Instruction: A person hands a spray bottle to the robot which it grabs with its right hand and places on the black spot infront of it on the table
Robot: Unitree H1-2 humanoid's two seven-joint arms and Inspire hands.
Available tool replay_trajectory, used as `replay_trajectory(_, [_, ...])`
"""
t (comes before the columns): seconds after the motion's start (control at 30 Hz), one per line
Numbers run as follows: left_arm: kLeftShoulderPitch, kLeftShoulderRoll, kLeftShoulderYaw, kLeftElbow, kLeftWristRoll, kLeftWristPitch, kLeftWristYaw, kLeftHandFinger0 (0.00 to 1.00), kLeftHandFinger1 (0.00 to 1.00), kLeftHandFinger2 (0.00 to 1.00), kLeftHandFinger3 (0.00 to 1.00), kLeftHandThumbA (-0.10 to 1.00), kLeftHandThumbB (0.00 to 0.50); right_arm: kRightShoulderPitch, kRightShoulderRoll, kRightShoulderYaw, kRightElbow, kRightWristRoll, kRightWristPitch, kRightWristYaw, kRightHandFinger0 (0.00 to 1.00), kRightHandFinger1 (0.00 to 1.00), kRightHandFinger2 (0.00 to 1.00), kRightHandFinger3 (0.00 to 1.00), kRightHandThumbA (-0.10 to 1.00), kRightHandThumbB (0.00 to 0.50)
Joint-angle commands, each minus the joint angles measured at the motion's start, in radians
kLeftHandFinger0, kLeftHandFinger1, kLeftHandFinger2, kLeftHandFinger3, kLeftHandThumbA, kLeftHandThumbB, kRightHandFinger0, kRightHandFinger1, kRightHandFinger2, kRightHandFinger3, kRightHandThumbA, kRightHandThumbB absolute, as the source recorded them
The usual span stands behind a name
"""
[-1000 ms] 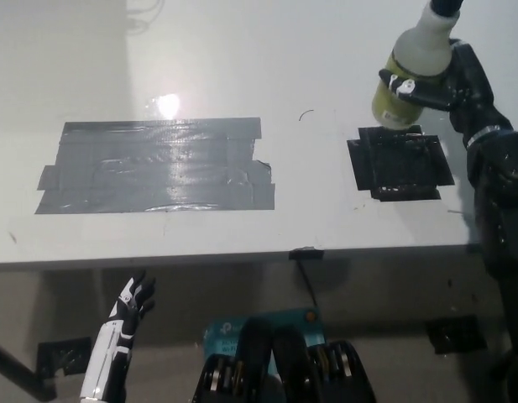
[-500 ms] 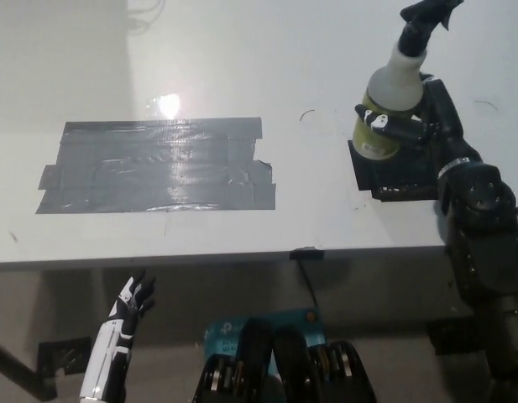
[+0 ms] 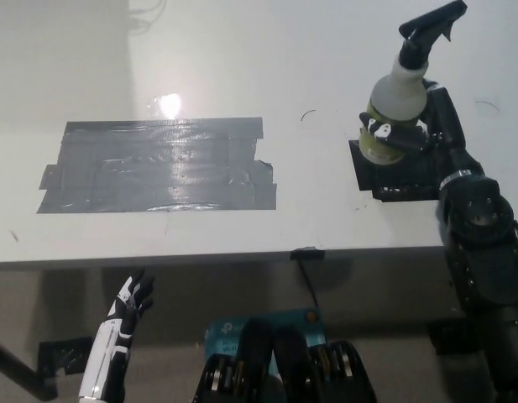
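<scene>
one spray bottle (image 3: pixel 399 99) gripped by my right hand (image 3: pixel 426 126) fingers, over one black spot (image 3: pixel 401 172); left hand (image 3: pixel 131 304) fingers spread below surface (image 3: pixel 242 50).

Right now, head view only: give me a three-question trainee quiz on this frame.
1. True or false: the right hand is shut on the spray bottle.
2. Multiple choice: the bottle is over which mark? A) the large grey tape patch B) the small black spot C) bare table
3. Fill in: the white left hand rests below the table's ____ edge.

Key: 1 true; 2 B; 3 front.
</scene>
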Motion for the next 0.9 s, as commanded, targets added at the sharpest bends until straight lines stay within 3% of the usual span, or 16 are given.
replay_trajectory(0.0, [-0.004, 0.008, 0.005, -0.014, 0.008, -0.031, 0.005, 1.00, 1.00, 1.00, 1.00, 1.00, 0.019, -0.054, -0.036, 0.003, -0.015, -0.038, -0.117, -0.065, 0.00, 0.20, 0.39, 0.24, 0.63, 0.337])
replay_trajectory(0.07, [-0.007, 0.010, 0.007, -0.013, 0.007, -0.029, 0.005, 1.00, 1.00, 1.00, 1.00, 1.00, 0.021, -0.058, -0.039, -0.007, 0.002, -0.012, -0.139, -0.048, 0.00, 0.14, 0.33, 0.23, 0.58, 0.317])
replay_trajectory(0.2, [-0.004, 0.010, 0.008, -0.018, -0.006, -0.014, -0.002, 1.00, 1.00, 1.00, 1.00, 1.00, 0.026, -0.060, -0.055, -0.008, 0.035, -0.026, -0.157, -0.073, 0.02, 0.17, 0.34, 0.21, 0.68, 0.361])
replay_trajectory(0.37, [-0.008, 0.006, 0.008, -0.023, -0.014, -0.002, -0.004, 1.00, 1.00, 1.00, 1.00, 1.00, 0.011, -0.064, -0.057, -0.012, 0.050, -0.014, -0.160, -0.067, 0.05, 0.19, 0.36, 0.20, 0.67, 0.381])
replay_trajectory(0.43, [-0.010, 0.003, 0.009, -0.017, -0.001, -0.016, 0.005, 1.00, 1.00, 1.00, 1.00, 1.00, 0.010, -0.065, -0.061, -0.004, 0.056, -0.008, -0.114, -0.036, 0.15, 0.19, 0.35, 0.26, 0.67, 0.414])
replay_trajectory(0.47, [-0.011, 0.003, 0.008, -0.017, 0.000, -0.015, 0.004, 1.00, 1.00, 1.00, 1.00, 1.00, 0.015, -0.065, -0.066, 0.002, 0.050, 0.001, -0.083, -0.003, 0.23, 0.34, 0.54, 0.51, 0.69, 0.442])
replay_trajectory(0.5, [-0.013, 0.003, 0.007, -0.017, -0.001, -0.015, 0.003, 1.00, 1.00, 1.00, 1.00, 1.00, 0.015, -0.065, -0.071, 0.007, 0.041, 0.010, -0.054, 0.026, 0.26, 0.39, 0.60, 0.58, 0.70, 0.450])
replay_trajectory(0.53, [-0.013, 0.003, 0.007, -0.016, -0.003, -0.015, 0.003, 1.00, 1.00, 1.00, 1.00, 1.00, 0.021, -0.064, -0.076, 0.014, 0.033, 0.012, -0.031, 0.049, 0.40, 0.58, 0.86, 0.85, 0.73, 0.451])
replay_trajectory(0.57, [-0.013, 0.003, 0.007, -0.016, -0.004, -0.015, 0.002, 1.00, 1.00, 1.00, 1.00, 1.00, 0.020, -0.062, -0.083, 0.020, 0.026, 0.028, -0.006, 0.091, 0.66, 0.84, 1.00, 1.00, 0.75, 0.453])
replay_trajectory(0.6, [-0.015, 0.003, 0.007, -0.017, -0.006, -0.012, 0.000, 1.00, 1.00, 1.00, 1.00, 1.00, 0.023, -0.058, -0.091, 0.023, 0.015, 0.053, 0.028, 0.144, 0.93, 1.00, 1.00, 1.00, 0.73, 0.452])
replay_trajectory(0.63, [-0.017, 0.004, 0.007, -0.016, -0.009, -0.012, -0.001, 1.00, 1.00, 1.00, 1.00, 1.00, 0.023, -0.054, -0.099, 0.027, 0.006, 0.076, 0.056, 0.193, 1.00, 1.00, 1.00, 1.00, 0.72, 0.430])
replay_trajectory(0.67, [-0.019, 0.003, 0.007, -0.016, -0.013, -0.012, -0.002, 1.00, 1.00, 1.00, 1.00, 1.00, 0.021, -0.048, -0.109, 0.031, -0.002, 0.099, 0.081, 0.242, 1.00, 1.00, 1.00, 1.00, 0.72, 0.432])
replay_trajectory(0.73, [-0.019, 0.005, 0.007, -0.013, -0.008, -0.020, 0.000, 1.00, 1.00, 1.00, 1.00, 1.00, 0.005, -0.044, -0.118, 0.040, 0.001, 0.106, 0.100, 0.276, 1.00, 1.00, 1.00, 1.00, 0.81, 0.494])
replay_trajectory(0.87, [-0.013, 0.006, 0.008, -0.017, -0.004, -0.012, 0.000, 1.00, 1.00, 1.00, 1.00, 1.00, 0.016, -0.029, -0.121, 0.040, -0.007, 0.127, 0.141, 0.308, 1.00, 1.00, 1.00, 1.00, 0.79, 0.500])
